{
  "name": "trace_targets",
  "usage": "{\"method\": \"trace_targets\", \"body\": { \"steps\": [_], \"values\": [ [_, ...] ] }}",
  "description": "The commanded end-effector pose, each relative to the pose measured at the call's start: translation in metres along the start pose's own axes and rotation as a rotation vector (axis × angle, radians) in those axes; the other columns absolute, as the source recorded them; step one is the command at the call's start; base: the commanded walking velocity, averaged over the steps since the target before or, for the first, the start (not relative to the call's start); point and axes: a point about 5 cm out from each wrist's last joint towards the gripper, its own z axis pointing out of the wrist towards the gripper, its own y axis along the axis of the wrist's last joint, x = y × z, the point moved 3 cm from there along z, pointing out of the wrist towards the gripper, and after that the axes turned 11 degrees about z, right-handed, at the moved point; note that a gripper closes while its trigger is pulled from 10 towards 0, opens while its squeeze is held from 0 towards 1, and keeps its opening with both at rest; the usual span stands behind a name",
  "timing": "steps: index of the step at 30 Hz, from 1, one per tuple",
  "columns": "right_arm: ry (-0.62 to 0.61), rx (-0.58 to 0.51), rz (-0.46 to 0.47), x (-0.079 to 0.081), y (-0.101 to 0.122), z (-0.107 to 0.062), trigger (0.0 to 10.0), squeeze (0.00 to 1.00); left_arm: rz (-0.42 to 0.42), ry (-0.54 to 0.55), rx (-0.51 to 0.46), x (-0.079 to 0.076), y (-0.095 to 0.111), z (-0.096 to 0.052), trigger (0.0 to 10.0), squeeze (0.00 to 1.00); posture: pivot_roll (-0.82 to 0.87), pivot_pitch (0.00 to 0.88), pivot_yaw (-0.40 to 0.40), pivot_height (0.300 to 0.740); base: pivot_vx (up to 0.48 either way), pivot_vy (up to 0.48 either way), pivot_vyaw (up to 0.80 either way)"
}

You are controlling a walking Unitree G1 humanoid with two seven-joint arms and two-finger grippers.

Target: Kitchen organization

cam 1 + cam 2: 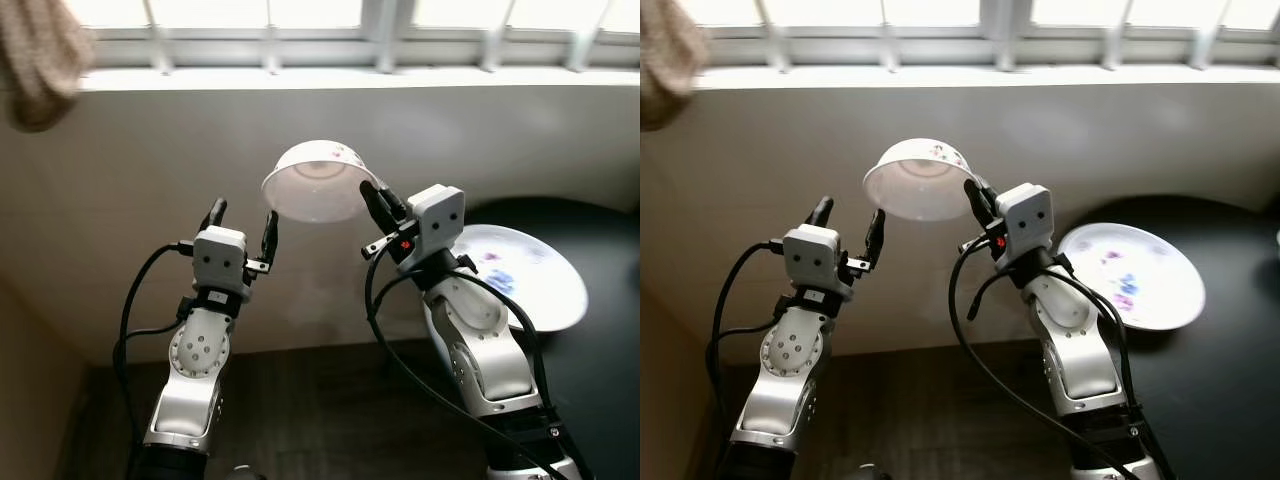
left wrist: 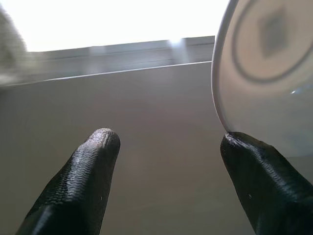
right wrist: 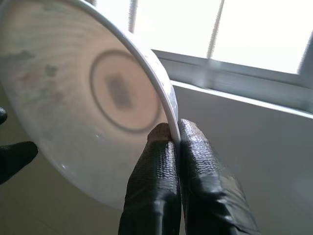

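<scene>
A white bowl (image 1: 318, 185) with small flower marks on its outside hangs in the air before the wall, mouth tipped toward me. My right gripper (image 1: 372, 203) is shut on the bowl's rim (image 3: 168, 105), one finger inside and one outside. My left gripper (image 1: 242, 222) is raised just left of the bowl, open, with one fingertip (image 2: 244, 147) close under the bowl's edge; whether it touches I cannot tell. A white plate (image 1: 525, 275) with blue and purple flowers lies on the dark counter (image 1: 600, 370) at the right.
A pale wall (image 1: 120, 200) runs across in front, with a bright window sill (image 1: 300, 75) above. A beige cloth (image 1: 40, 60) hangs at the upper left. Dark wood floor (image 1: 320, 400) lies below between the arms.
</scene>
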Motion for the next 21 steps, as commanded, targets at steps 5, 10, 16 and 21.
{"method": "trace_targets", "body": {
  "steps": [5, 10, 16, 21],
  "values": [
    [0.016, -0.003, -0.035, 0.001, 0.002, 0.004, 0.0, 0.0, 0.016, 0.02, -0.041, 0.003, 0.008, 0.002, 10.0, 0.0, 0.05, 0.0, -0.065, 0.74, 0.0, 0.0, 0.8],
    [0.0, -0.014, -0.049, -0.002, 0.004, 0.006, 0.0, 0.0, 0.024, 0.016, -0.043, 0.002, 0.008, 0.003, 10.0, 0.0, 0.05, 0.0, -0.063, 0.74, 0.0, 0.0, 0.8],
    [0.001, -0.039, -0.073, -0.001, 0.009, 0.011, 0.0, 0.0, 0.036, 0.031, -0.04, 0.006, 0.008, 0.003, 10.0, 0.0, 0.05, 0.0, -0.06, 0.74, 0.0, 0.0, 0.8],
    [0.004, -0.054, -0.084, -0.001, 0.011, 0.014, 0.0, 0.0, 0.048, 0.048, -0.034, 0.009, 0.007, 0.004, 10.0, 0.0, 0.05, 0.0, -0.06, 0.74, 0.0, 0.0, 0.8]
  ]
}}
